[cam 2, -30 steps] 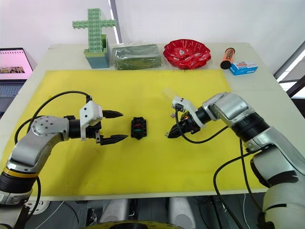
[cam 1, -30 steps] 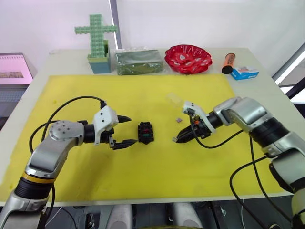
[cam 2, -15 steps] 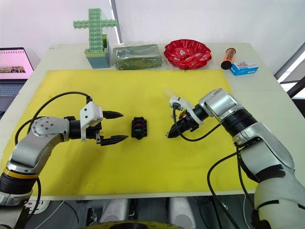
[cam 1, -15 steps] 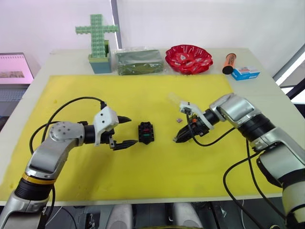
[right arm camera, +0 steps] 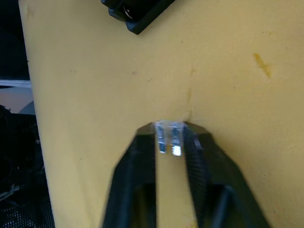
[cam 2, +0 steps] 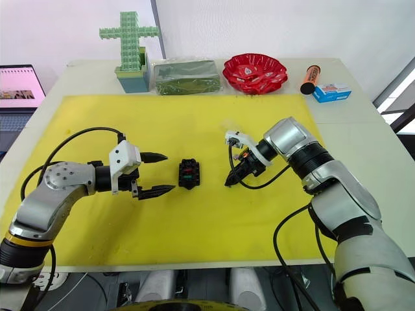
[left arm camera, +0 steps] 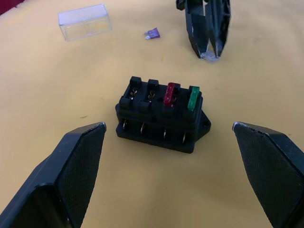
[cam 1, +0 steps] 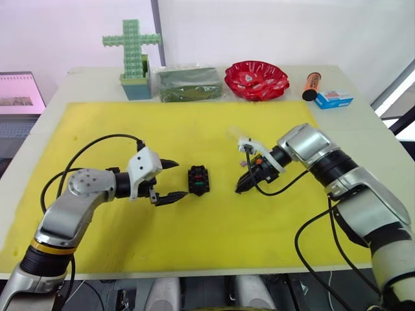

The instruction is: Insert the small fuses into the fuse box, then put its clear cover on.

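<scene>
A yellow mat (cam 1: 194, 246) covers most of the table (cam 1: 84, 81), with wider strips of table left uncovered along its far edge and right side. Along the far table edge sit a green block cross (cam 1: 131, 55), a bag of green stuff (cam 1: 189, 84), a red bowl (cam 1: 256, 79), an orange tube (cam 1: 310, 85) and a blue-white carton (cam 1: 332, 99). The left gripper (cam 1: 167, 179) hangs spread open just left of the fuse box (cam 1: 198, 180), not touching it. The box lies mid-mat with a red fuse (left arm camera: 170, 93) and a green fuse (left arm camera: 192, 98) seated and two slots bare. The right gripper (cam 1: 241, 187) pinches a pale fuse (right arm camera: 169, 139) at the mat surface, right of the box. Behind it lie the clear cover (left arm camera: 84, 22) and a purple fuse (left arm camera: 152, 34)
</scene>
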{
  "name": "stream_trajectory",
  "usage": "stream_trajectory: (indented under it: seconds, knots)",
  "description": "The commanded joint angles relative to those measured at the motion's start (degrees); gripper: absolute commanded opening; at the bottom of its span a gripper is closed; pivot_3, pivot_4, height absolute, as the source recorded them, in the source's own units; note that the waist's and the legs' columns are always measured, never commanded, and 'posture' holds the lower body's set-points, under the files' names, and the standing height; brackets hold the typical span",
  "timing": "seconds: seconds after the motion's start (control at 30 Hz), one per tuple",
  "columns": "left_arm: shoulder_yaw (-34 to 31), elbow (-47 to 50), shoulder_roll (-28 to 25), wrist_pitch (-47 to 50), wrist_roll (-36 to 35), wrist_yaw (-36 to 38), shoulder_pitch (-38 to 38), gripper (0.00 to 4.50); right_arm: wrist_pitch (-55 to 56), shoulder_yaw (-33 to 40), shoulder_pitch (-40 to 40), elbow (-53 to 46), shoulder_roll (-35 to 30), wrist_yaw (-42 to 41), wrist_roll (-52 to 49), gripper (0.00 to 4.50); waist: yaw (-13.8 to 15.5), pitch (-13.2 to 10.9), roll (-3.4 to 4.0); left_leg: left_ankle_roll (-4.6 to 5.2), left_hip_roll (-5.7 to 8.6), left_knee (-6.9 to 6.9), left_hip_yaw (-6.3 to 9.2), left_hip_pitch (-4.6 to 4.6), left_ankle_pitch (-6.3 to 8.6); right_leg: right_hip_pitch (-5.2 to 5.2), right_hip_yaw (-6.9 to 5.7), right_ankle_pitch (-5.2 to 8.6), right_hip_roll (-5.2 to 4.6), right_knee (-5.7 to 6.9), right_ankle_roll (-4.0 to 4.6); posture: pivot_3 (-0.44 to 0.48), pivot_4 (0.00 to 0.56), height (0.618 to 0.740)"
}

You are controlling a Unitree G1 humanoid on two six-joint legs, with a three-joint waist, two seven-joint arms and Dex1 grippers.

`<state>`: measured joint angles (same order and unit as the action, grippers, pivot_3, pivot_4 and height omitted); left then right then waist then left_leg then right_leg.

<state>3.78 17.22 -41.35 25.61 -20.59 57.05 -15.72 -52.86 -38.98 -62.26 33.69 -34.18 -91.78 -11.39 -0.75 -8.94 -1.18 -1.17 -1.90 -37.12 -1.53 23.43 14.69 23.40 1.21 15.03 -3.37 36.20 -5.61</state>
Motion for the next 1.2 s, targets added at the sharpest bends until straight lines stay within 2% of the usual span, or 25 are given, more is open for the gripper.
stream_trajectory:
  seconds: [0.03,0.27,0.33,0.4,0.57,0.73,0.93,1.0,1.2]
  knots:
    - [-0.82,2.19,-0.31,-0.35,-0.34,-0.47,0.1,4.5,0.23,0.96,-1.29,-0.35,0.26,-0.72,0.37,0.04,0.0,0.0,0.0,0.0,0.0,0.0,0.0,0.0,0.0,0.0,0.0,0.0,0.0,0.0,0.0,0.0,0.15,0.74]
    - [-0.83,1.98,-0.35,-0.44,-0.26,-0.59,-0.14,4.5,-5.85,4.94,-1.24,-4.14,-2.07,-0.7,-2.04,0.04,0.07,-0.01,0.02,0.0,0.0,-0.01,0.0,0.0,0.0,0.0,0.0,0.0,0.0,0.01,0.0,0.0,0.15,0.74]
    - [-0.87,2.16,-0.42,-0.53,-0.23,-0.61,0.1,4.5,-10.15,7.76,-0.55,-7.43,-3.06,0.57,-3.88,0.04,0.08,-0.01,0.02,0.0,0.01,-0.01,0.01,0.0,0.0,0.0,0.0,0.0,-0.01,0.01,0.0,0.0,0.15,0.74]
    - [-1.05,2.29,-0.54,-0.58,-0.27,-0.61,0.33,4.5,-18.39,13.99,1.01,-13.49,-3.98,4.56,-7.45,0.04,0.11,-0.01,0.02,0.0,0.01,0.0,0.02,0.0,0.0,0.0,0.0,0.0,-0.01,0.01,0.0,0.0,0.15,0.74]
    - [-1.51,2.76,-0.77,-0.82,-0.34,-0.77,1.31,4.5,-36.57,31.65,8.52,-30.85,-1.32,19.52,-12.12,0.04,0.18,0.0,-0.01,0.0,-0.01,0.02,0.14,0.0,0.0,-0.02,-0.01,0.0,-0.05,0.01,0.01,0.0,0.15,0.74]
    - [-1.53,2.85,-0.8,-1.1,-0.36,-0.87,1.81,4.5,-39.64,44.86,18.16,-39.61,3.88,38.02,-21.58,0.04,0.16,0.01,-0.01,0.0,0.03,0.01,0.12,-0.01,0.0,-0.06,-0.03,-0.01,-0.11,-0.01,0.01,0.0,0.15,0.74]
    - [-1.03,2.19,-0.65,-1.23,-0.34,-0.51,0.97,4.5,-39.64,59.94,34.06,-53.08,21.12,71.3,-31.73,0.04,0.02,0.04,-0.05,0.0,0.03,0.07,0.12,0.0,0.0,-0.06,-0.02,-0.01,-0.1,0.0,0.0,0.0,0.15,0.74]
    - [-0.96,2.06,-0.67,-1.25,-0.34,-0.37,0.76,4.5,-39.64,61.65,37.15,-55.25,23.87,79.47,-36.47,0.04,-0.07,0.04,-0.04,-0.01,0.02,0.06,0.12,-0.01,0.0,-0.03,0.0,-0.01,-0.09,0.03,0.0,0.0,0.15,0.74]
    - [-0.97,1.65,-1.14,-1.5,-0.12,0.49,0.55,4.5,-39.64,64.39,41.78,-55.9,25.5,100.32,-53.37,0.04,-0.08,0.04,-0.03,0.0,0.03,0.05,0.11,-0.02,0.0,-0.07,0.0,-0.01,-0.09,0.0,0.01,0.0,0.15,0.74]
